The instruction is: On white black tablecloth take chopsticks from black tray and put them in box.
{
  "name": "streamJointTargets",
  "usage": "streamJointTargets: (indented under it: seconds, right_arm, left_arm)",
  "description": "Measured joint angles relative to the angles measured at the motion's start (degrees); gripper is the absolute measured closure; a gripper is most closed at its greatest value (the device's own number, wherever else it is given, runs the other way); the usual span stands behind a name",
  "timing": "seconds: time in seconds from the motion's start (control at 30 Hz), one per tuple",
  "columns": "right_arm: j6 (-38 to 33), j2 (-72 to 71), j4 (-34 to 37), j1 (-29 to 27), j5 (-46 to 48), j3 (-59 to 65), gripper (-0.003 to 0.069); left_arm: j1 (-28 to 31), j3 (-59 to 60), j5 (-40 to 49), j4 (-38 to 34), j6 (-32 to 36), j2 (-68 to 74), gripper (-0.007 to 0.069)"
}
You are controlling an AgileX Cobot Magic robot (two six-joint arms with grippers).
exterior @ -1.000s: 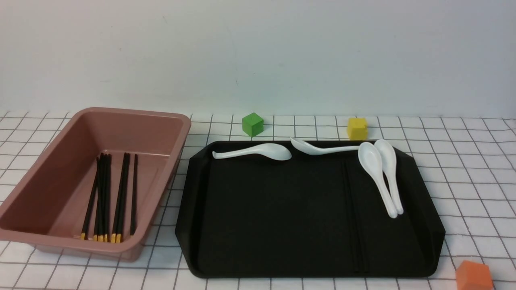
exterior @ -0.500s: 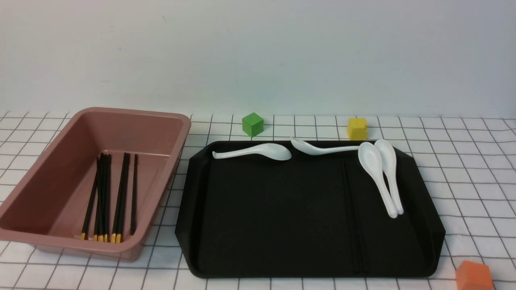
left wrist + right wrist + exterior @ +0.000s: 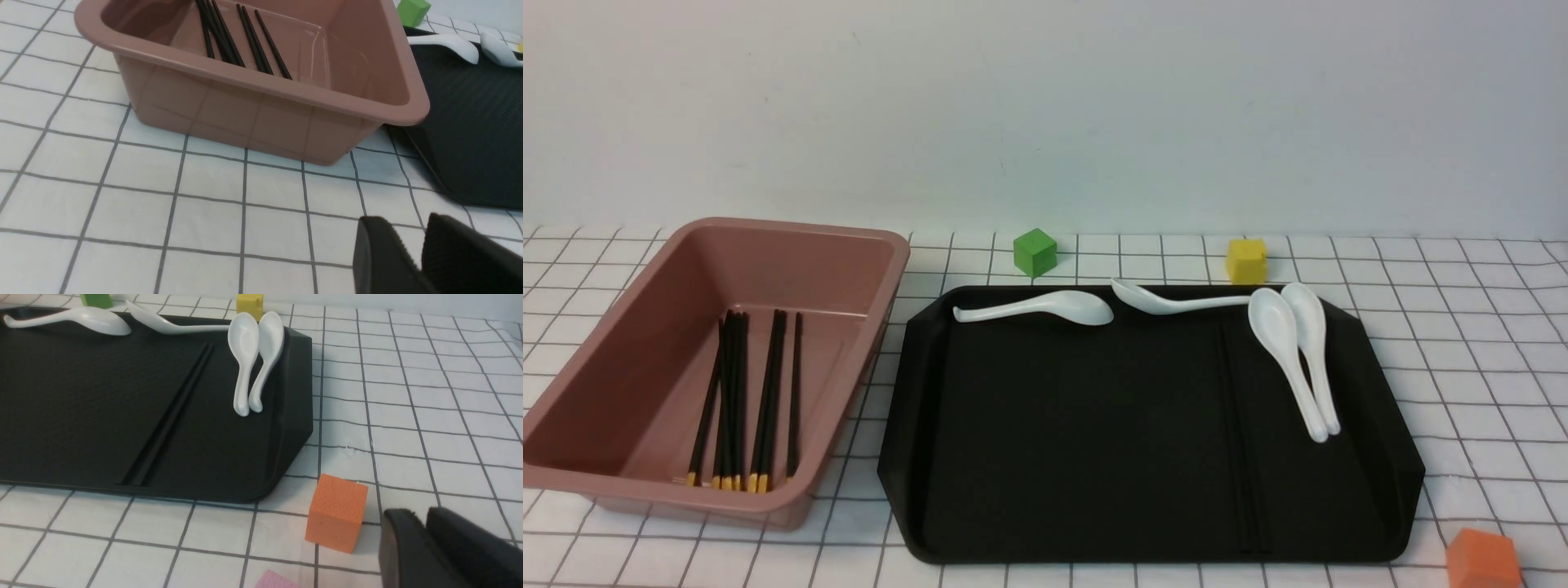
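Note:
On the white, black-gridded tablecloth [image 3: 1462, 343] the black tray [image 3: 1078, 441] lies at centre right. Two black chopsticks [image 3: 1241, 441] rest side by side on its right half, running front to back; the right wrist view shows these chopsticks [image 3: 171, 412] on the tray [image 3: 81, 396] too. The pink box [image 3: 768, 269] stands left of the tray with several chopsticks [image 3: 739, 400] inside. My left gripper [image 3: 404, 222] hovers over bare cloth near the box [image 3: 245, 114], slightly open and empty. My right gripper [image 3: 421, 512] is slightly open and empty, right of the tray's near corner. Neither gripper shows in the front view.
Several white spoons [image 3: 1290, 359] lie along the tray's far and right sides. A green cube [image 3: 1035, 251] and a yellow cube [image 3: 1246, 260] sit behind the tray. An orange cube [image 3: 337, 512] stands close beside my right gripper, with a pink piece [image 3: 273, 582] nearer the front edge.

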State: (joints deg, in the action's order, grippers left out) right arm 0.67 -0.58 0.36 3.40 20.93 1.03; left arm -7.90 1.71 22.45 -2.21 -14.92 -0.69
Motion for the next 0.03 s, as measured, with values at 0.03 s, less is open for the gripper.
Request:
streamJointTargets:
  seconds: [0.03]
  right_arm:
    - [0.0,0.0,0.0,0.0,0.0,0.0,0.0552]
  left_arm:
    - [0.0,0.0,0.0,0.0,0.0,0.0,0.0439]
